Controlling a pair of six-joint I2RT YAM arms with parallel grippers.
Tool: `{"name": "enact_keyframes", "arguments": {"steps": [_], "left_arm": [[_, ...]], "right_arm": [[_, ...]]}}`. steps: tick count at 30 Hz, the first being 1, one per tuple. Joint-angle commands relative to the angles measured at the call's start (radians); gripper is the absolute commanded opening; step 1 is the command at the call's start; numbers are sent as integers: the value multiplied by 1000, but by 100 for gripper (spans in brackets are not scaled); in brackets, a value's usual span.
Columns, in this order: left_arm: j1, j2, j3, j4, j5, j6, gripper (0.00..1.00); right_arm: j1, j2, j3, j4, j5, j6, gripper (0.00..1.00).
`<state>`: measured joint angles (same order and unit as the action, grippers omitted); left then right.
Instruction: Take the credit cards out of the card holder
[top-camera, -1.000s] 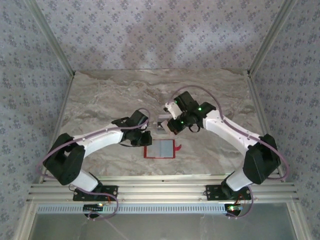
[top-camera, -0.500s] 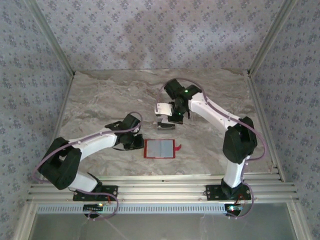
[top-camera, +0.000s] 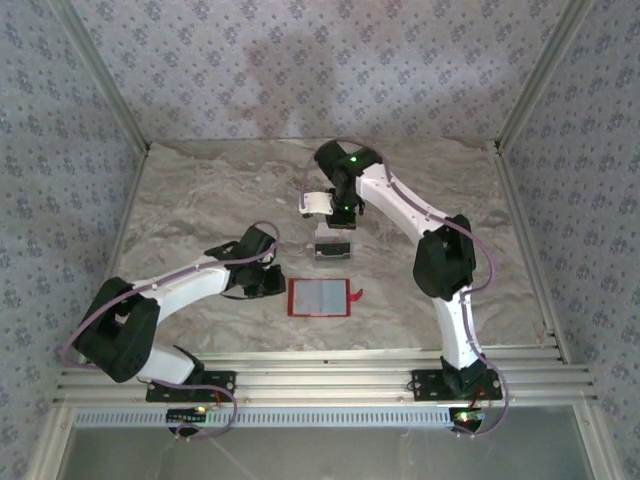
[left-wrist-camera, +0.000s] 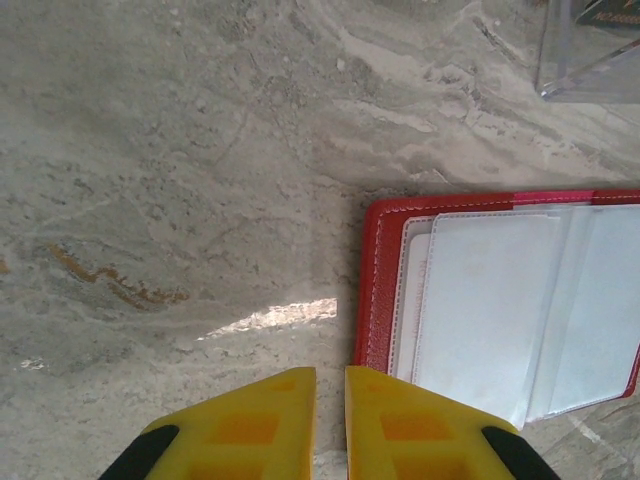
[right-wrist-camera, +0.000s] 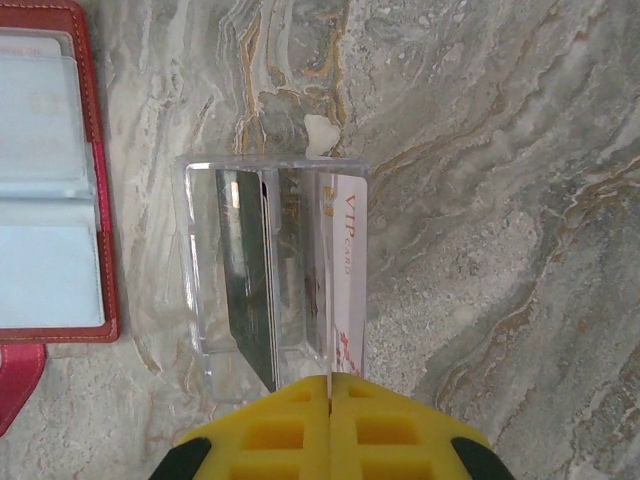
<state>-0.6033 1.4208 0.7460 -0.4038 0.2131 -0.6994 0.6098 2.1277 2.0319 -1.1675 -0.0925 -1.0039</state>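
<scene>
Swinging away from where it was a moment ago, the right arm now reaches toward the far side of the table (top-camera: 200, 190), and its elbow stands tall on the right side. The right gripper (right-wrist-camera: 328, 392) has its two yellow fingers pressed tight together. They sit right at the near end of the clear tray (right-wrist-camera: 197, 300). Two credit cards (right-wrist-camera: 345, 250) stand on edge inside the tray, a dark one on the left and a white one with red letters on the right. The white card's end comes right up to the fingertips, and I cannot tell if they are pinching it. To the left in this view lies the card holder (right-wrist-camera: 100, 200), red, open and flat.

The left gripper (left-wrist-camera: 330, 400) has slid a little to the left, away from the card holder. Its fingers have a thin gap between them, with nothing in it. It is over bare table, just beside the card holder's red edge. Pale see-through pockets show inside the card holder, and I cannot tell if any card is left in them.

From above, the card holder lies between the two arms, and it has not moved. Its little snap tab sticks out to the right. The tray stands just behind it, a bit apart.
</scene>
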Motion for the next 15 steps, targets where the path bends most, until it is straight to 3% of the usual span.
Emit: {"name": "enact_keyframes", "arguments": {"steps": [1,13,15], "left_arm": [[8,-8,-8,-4,9,10,17],[25,3,-2,-16,16,21,17],[24,6,-1,-17,19,23,17]], "right_arm": [[-5,40,36,-78,22,-150,0],[5,116,17,-72,-19,-149,0],[6,119,20,-66,-20,-149,9]]}}
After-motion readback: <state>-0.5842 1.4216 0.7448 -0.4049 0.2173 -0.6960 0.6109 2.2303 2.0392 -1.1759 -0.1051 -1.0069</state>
